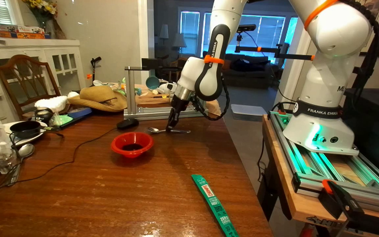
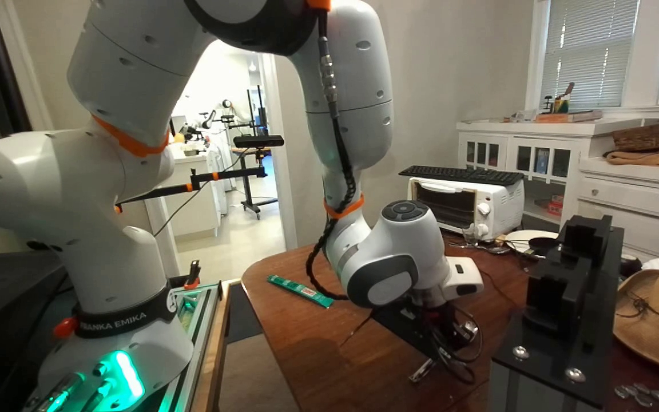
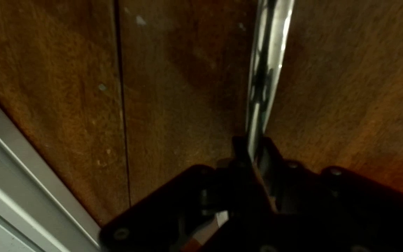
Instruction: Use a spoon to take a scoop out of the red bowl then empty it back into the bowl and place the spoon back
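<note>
The grey metal spoon lies at table height behind and to the right of the red bowl in an exterior view. My gripper points down at the middle of its length, with the scoop end showing on the bowl's side. In the wrist view the shiny spoon runs down between the fingertips of the gripper, which are closed around it. An exterior view also shows a short piece of the spoon under the wrist. Dark contents sit low in the red bowl, which the wrist view does not show.
A metal frame stands just behind the gripper; its rail crosses the wrist view's lower left. A black mouse with its cable is beside the bowl. A green strip lies nearer the front. A straw hat sits farther back.
</note>
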Available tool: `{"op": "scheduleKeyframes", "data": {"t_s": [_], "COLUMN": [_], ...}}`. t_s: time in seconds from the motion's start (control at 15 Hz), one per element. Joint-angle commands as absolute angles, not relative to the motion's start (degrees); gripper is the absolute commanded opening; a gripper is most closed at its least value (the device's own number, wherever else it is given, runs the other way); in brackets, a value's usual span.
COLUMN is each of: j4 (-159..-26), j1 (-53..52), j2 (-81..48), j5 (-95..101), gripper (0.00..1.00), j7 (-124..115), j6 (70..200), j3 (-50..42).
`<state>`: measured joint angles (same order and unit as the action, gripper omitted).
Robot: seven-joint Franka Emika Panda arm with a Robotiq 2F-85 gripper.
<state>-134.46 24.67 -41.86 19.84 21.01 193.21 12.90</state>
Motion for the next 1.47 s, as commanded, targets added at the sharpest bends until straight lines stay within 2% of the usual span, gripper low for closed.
{"op": "scheduleKeyframes", "data": {"t_s": [0.0, 0.07, 0.53, 0.93, 1.2, 1.4], "j4": [-133.24, -133.33, -135.32, -138.65, -141.56, -143.53], "j1": [24.24, 24.26, 22.81, 17.28, 11.2, 1.53], "j2": [-42.72, -42.6, -39.87, -33.64, -27.02, -20.66], "j5": [21.63, 21.65, 21.47, 19.92, 18.97, 18.58], "gripper": [0.0, 0.03, 0.03, 0.03, 0.03, 0.03], "j7": [19.67, 19.67, 19.42, 18.24, 18.21, 19.21], "j6": [192.06, 192.1, 192.31, 191.12, 187.58, 182.82], "j3": [12.24, 12.3, 12.33, 8.89, 4.16, -4.09]}}
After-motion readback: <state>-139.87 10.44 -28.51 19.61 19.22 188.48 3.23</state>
